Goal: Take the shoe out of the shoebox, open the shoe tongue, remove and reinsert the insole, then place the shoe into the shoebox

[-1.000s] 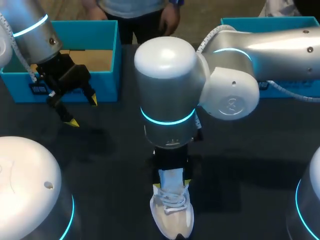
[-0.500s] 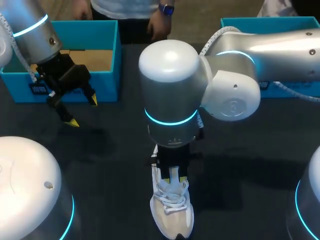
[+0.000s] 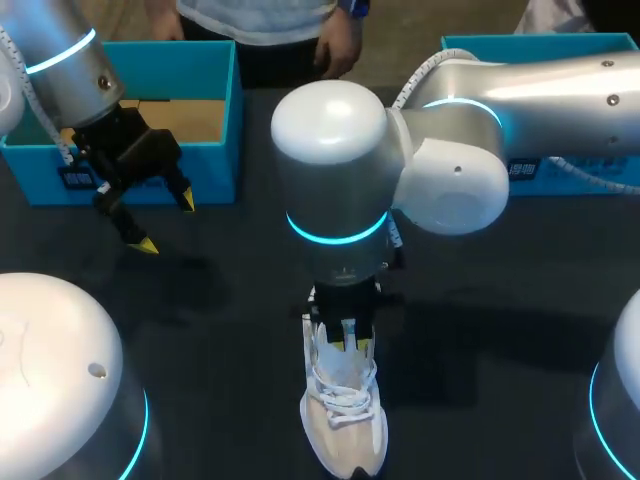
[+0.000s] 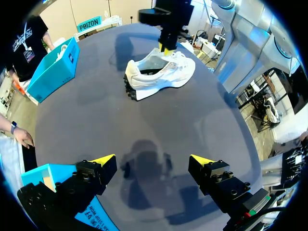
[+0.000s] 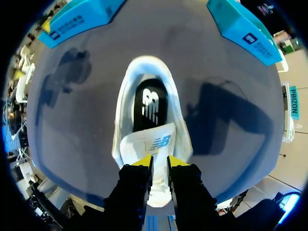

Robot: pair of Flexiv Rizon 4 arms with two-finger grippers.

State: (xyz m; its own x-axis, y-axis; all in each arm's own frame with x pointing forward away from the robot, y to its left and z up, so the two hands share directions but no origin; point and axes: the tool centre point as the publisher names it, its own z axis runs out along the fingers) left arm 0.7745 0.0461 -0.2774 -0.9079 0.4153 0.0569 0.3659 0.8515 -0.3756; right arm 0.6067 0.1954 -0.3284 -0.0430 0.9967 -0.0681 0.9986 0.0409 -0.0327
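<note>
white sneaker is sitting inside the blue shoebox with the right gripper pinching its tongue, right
Not quite. The white sneaker sits on the dark table, outside the blue shoebox, as the head view shows. The rest holds: the right gripper is pinching its tongue.

Dark matte tabletop (image 3: 220, 330), plain and uniform in colour. Directly on it, three items:

- White shoe (image 3: 345, 420): upright on its sole, at mid-width on the near side, toe toward the robot, heel toward the far side, laces up.
- Open blue shoebox (image 3: 215, 120): at the far left, brown cardboard floor visible inside, label on the front wall.
- Second blue box (image 3: 530, 45): at the far right, partly hidden, label on the front wall.

Both boxes well apart from the shoe, with bare surface between. Soft shadows on the surface to either side of the shoe
</note>
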